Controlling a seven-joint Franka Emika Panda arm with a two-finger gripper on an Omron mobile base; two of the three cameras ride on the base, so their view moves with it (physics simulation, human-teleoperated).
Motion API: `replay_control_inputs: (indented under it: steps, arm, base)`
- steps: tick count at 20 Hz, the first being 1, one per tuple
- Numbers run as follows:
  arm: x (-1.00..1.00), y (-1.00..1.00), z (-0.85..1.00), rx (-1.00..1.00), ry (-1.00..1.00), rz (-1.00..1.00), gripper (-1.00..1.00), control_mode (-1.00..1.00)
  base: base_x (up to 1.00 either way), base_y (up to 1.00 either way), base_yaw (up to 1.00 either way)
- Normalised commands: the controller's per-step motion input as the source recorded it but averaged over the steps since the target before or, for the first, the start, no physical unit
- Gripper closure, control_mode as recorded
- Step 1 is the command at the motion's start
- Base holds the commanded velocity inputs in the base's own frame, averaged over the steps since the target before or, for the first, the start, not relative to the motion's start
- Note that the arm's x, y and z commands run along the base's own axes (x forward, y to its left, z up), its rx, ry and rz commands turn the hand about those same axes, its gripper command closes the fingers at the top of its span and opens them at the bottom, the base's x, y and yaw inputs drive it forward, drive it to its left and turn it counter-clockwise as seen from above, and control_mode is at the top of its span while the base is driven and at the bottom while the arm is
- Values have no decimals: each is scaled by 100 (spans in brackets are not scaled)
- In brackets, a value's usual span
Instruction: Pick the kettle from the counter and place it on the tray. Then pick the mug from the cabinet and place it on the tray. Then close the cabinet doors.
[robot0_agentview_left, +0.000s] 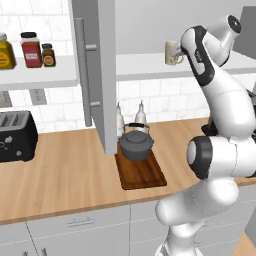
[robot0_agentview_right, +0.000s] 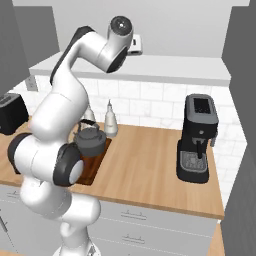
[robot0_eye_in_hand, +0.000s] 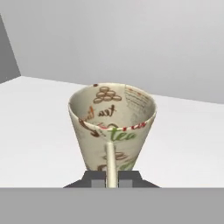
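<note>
- The second step is in hand: the squat dark grey cast-iron kettle already sits on the flat dark brown wooden tray, so the kettle step looks done, and the arm is now up at the grey wall cabinet for the mug.
- In the hand view the two-finger gripper stands at six o'clock with its dark tips drawn narrow on the thin side handle of the small cream-beige ceramic mug; the handle runs straight up between them, so I judge the mug gripped by its handle.
- The mug stands upright on the white inner shelf; in the left base view it lies at about one o'clock, just beside the hand.
- It tapers toward its foot, is open at the top, and carries brown, red and green tea lettering; it seems empty.
- Next, as I judge it, the mug must be lifted clear of the shelf, drawn out past the open tall grey cabinet door, and lowered to the tray, which lies at about six o'clock from the cabinet on the light-brown wooden counter.
- The kettle takes the far end of the tray, so the mug calls for the bare near end.
- The doors are not yet shut.
</note>
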Motion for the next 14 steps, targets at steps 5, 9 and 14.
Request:
replay_control_inputs:
  steps: [5,9,14]
  arm:
    - [-97,0,0,0,-7,1,100,-100]
    - [-100,0,0,0,-10,1,100,-100]
    - [-99,5,-4,0,-3,11,100,-100]
  base:
    - [0,0,0]
    - [0,0,0]
    - [0,0,0]
